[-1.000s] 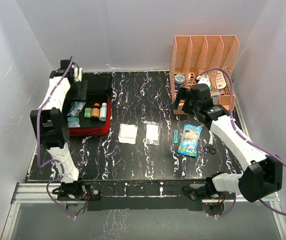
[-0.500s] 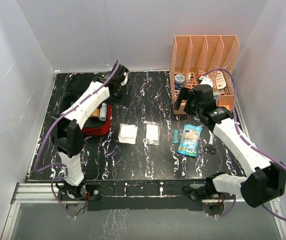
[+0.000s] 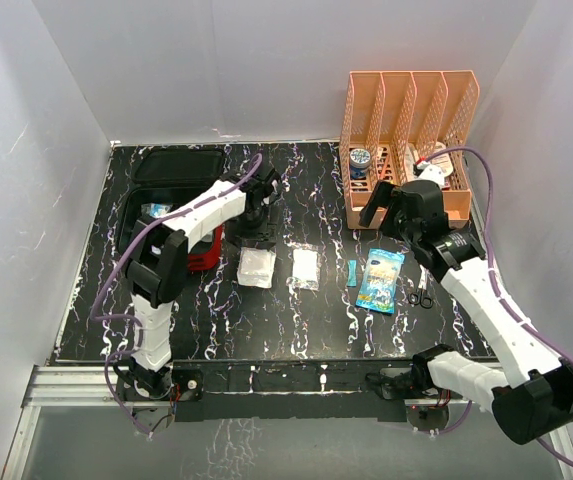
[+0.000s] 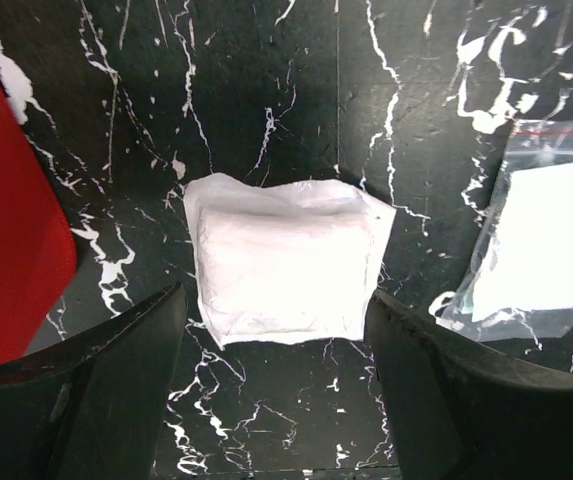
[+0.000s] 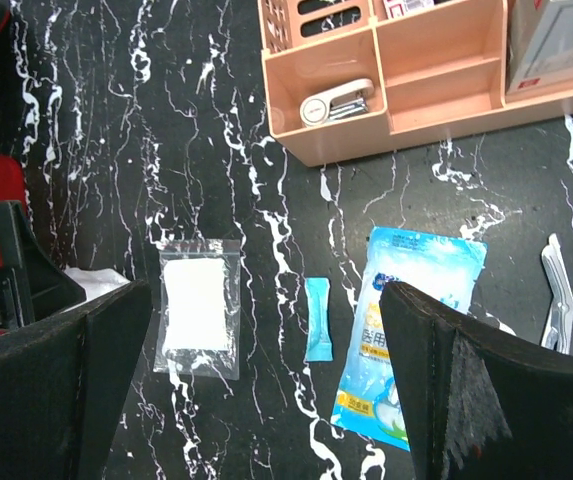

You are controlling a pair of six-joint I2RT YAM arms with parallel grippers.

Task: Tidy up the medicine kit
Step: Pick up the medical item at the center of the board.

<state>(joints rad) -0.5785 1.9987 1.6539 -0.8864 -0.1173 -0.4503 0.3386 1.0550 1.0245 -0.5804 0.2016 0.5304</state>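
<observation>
The medicine kit [image 3: 198, 256] is a red zip case at the left, lying open with its black lid [image 3: 171, 165] behind it. My left arm hides most of its contents. My left gripper [image 3: 256, 236] hangs open just right of the kit, straight above a white wrapped packet [image 3: 256, 268] on the table. In the left wrist view the packet [image 4: 284, 268] lies between the spread fingers of the left gripper [image 4: 276, 330], untouched, with the kit's red edge [image 4: 6, 230] at the left. My right gripper [image 3: 384, 210] is open and empty in front of the rack.
A clear zip bag with a white pad [image 3: 305, 267], a small teal sachet [image 3: 352, 272], a blue pack [image 3: 381, 280] and scissors [image 3: 421, 293] lie across the table's middle and right. An orange-pink file rack [image 3: 406, 110] stands at the back right. White walls enclose the table.
My left arm has swung from the kit's lid at the back left over to the right and now hangs above the white packet. My right gripper has shifted slightly to the right.
</observation>
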